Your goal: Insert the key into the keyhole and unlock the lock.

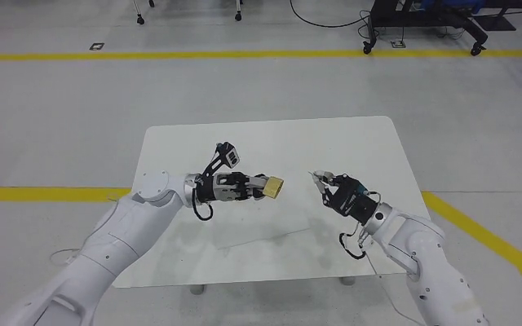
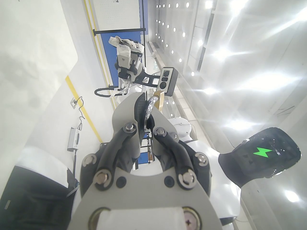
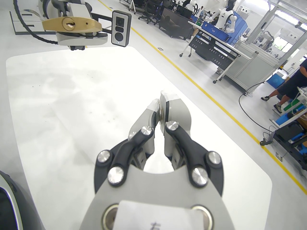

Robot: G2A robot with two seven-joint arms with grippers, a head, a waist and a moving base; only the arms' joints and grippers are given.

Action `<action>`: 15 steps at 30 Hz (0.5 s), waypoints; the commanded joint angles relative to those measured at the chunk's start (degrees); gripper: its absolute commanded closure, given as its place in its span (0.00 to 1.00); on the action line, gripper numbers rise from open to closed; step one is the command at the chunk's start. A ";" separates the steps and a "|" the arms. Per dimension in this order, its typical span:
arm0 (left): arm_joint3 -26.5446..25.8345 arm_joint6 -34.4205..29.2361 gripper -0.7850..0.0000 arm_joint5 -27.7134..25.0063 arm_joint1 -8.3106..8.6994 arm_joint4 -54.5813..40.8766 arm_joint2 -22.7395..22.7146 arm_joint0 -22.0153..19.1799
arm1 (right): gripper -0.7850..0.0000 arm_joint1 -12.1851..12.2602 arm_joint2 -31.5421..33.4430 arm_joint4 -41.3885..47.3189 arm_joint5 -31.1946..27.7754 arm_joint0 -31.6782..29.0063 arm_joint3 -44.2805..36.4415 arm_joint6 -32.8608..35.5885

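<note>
1. Right tool (image 1: 324, 181): held above the right half of the white bench (image 1: 351, 143). Its fingers are pinched narrow on a silvery key (image 1: 314, 174), which the right wrist view shows edge-on between the pads. A slim tip shows past the fingertips, pointing toward the other arm.
2. Left tool (image 1: 251, 187): held above the middle of the bench, about level with the right tool. It is clamped on a brass padlock (image 1: 274, 187) at the end that carries the steel shackle (image 2: 150, 105). The brass body juts beyond the fingertips toward the right tool.
3. Keyhole (image 3: 69, 25): set in the padlock's end face, which is turned toward the right tool. Key and padlock are well apart, both clear of the bench surface.
4. Floor beyond the bench: a yellow line (image 1: 245, 55) runs across it, and a dark wheeled frame (image 1: 424, 24) stands at the far right.
</note>
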 commanded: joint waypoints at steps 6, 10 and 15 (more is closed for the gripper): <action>-1.56 -1.58 1.00 5.48 -0.40 -0.33 0.25 1.32 | 1.00 0.15 -0.04 0.28 -3.13 -0.03 -0.69 -1.90; 3.96 -11.47 1.00 8.65 -0.78 -8.23 -2.32 1.06 | 1.00 0.67 1.76 0.65 -9.12 0.18 -0.65 -4.60; 11.59 -19.68 1.00 15.88 -0.99 -5.84 -2.36 -2.17 | 1.00 1.31 3.97 1.80 -16.24 0.78 0.10 -7.22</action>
